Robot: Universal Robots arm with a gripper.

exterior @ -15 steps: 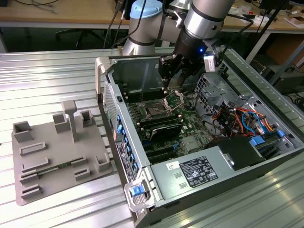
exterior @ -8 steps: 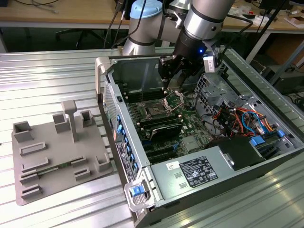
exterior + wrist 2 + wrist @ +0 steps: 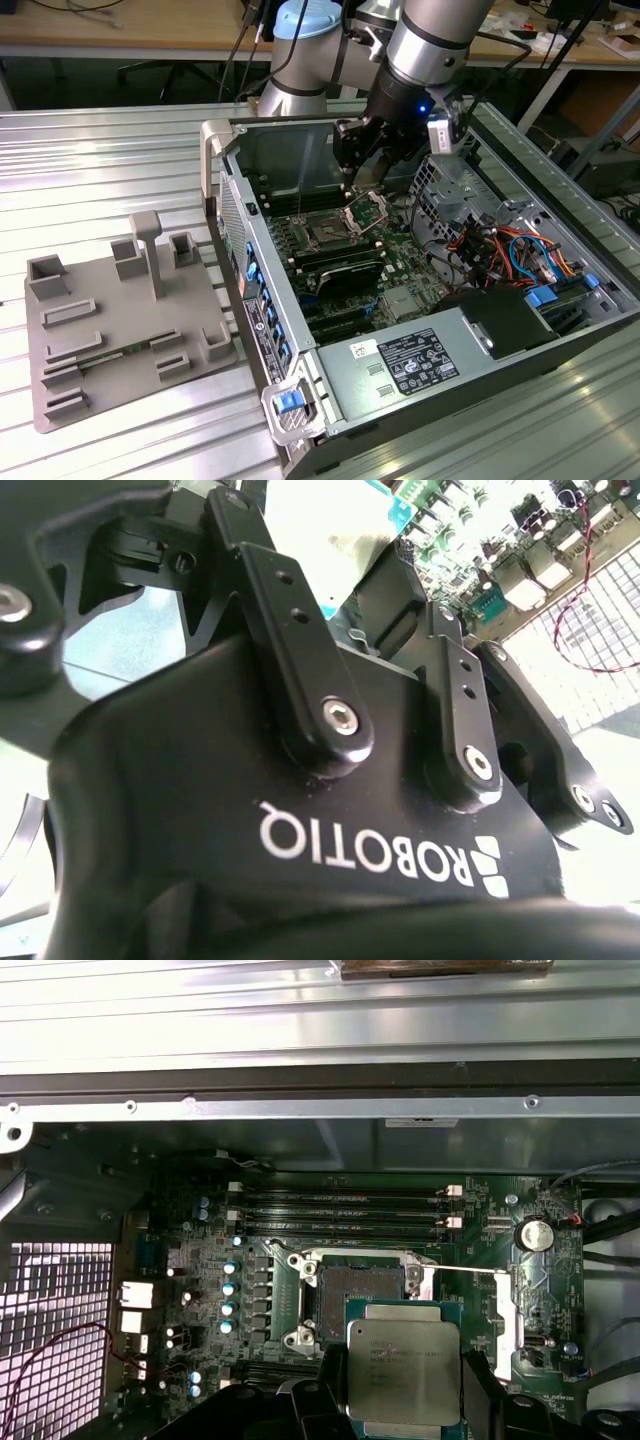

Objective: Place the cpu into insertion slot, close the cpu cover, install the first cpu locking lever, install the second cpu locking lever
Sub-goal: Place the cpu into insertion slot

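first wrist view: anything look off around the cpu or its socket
Nothing stands out. The cpu, held in the gripper, is not yet lined up with the empty insertion slot. In the exterior view the cpu cover stands tilted open.

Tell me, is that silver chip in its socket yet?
Out: the hand grips the cpu, and the insertion slot lies dark and bare.

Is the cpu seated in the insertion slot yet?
No: in the first wrist view the gripper holds the cpu between its fingers, while the insertion slot beside it shows a bare dark square.
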